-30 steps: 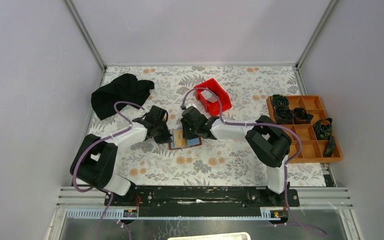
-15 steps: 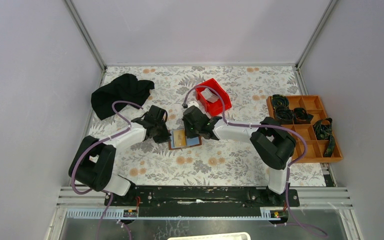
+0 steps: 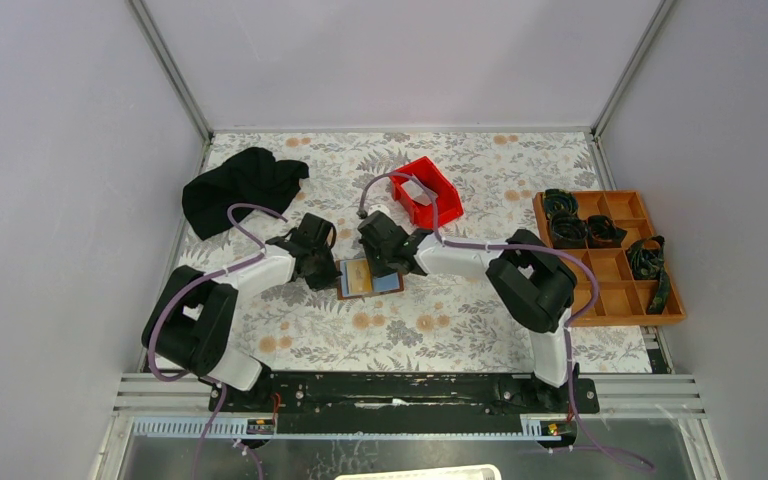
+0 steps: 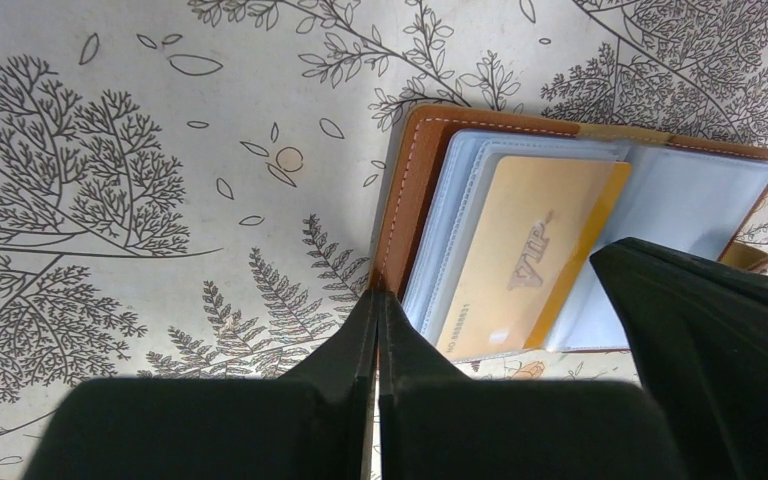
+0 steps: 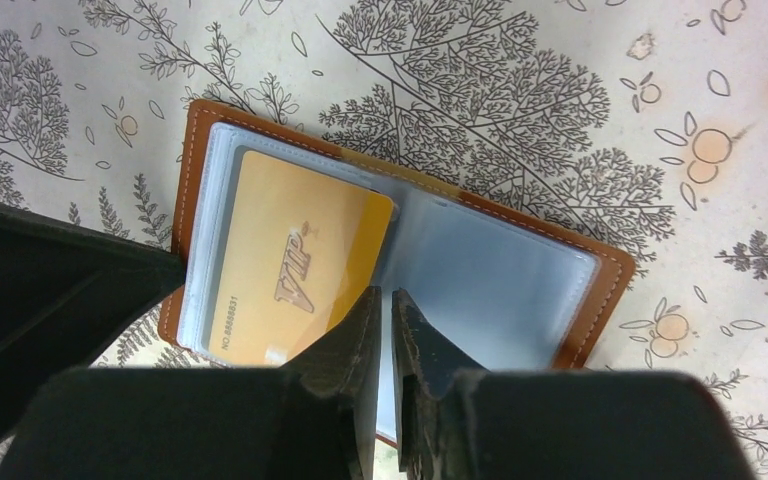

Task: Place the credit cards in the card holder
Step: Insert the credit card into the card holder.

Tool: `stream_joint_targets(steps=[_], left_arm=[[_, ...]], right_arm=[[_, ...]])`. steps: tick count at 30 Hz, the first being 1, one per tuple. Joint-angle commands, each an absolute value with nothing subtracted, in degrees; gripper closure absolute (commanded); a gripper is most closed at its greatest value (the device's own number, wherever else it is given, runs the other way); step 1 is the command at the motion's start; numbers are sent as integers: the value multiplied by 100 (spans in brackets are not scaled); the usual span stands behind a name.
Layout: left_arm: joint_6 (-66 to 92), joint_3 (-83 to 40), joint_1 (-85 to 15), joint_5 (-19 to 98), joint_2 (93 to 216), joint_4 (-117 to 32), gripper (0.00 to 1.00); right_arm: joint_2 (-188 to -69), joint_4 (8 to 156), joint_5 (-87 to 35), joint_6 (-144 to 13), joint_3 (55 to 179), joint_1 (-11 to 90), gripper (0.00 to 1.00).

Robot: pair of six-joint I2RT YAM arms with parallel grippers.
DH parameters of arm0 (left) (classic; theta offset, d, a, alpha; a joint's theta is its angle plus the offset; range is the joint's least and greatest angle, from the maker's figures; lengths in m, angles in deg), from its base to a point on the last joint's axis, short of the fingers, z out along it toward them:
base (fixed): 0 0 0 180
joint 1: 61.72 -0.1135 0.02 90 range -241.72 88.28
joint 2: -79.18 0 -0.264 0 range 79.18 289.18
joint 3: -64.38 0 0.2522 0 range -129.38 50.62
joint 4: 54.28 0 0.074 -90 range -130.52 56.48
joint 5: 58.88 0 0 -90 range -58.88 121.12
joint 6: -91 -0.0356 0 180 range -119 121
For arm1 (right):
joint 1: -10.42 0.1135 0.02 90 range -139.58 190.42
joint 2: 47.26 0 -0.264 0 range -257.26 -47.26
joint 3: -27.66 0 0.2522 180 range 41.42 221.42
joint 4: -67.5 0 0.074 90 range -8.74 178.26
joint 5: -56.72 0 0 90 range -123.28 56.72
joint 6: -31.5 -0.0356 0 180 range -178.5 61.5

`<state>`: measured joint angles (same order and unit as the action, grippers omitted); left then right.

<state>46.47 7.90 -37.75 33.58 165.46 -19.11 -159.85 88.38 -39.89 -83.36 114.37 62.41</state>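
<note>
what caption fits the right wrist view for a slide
open brown card holder, gold vip card at its clear sleeves, right claw nearly closed at the card's edge

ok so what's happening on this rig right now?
Both arms are at the card holder, which lies open on the table. A gold VIP card sits in its left clear sleeve. The left hand is shut, tips at the holder's left edge. The right hand, fingers nearly together, is at the card's inner edge by the fold. Whether it's pinching anything isn't clear.
</note>
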Motion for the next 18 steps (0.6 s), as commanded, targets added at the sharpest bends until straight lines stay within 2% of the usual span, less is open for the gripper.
stream_joint_targets(steps=[1,18], left_arm=[[4513,884,-3772,3265,16655,-1949,100],[4408,839,-3769,3445,16923,-2107,100]], right_arm=[[-16132,9101,-4163,-8163,11833,6379,85],[-16242,8946,-3853,-8314,11931,6482,85]])
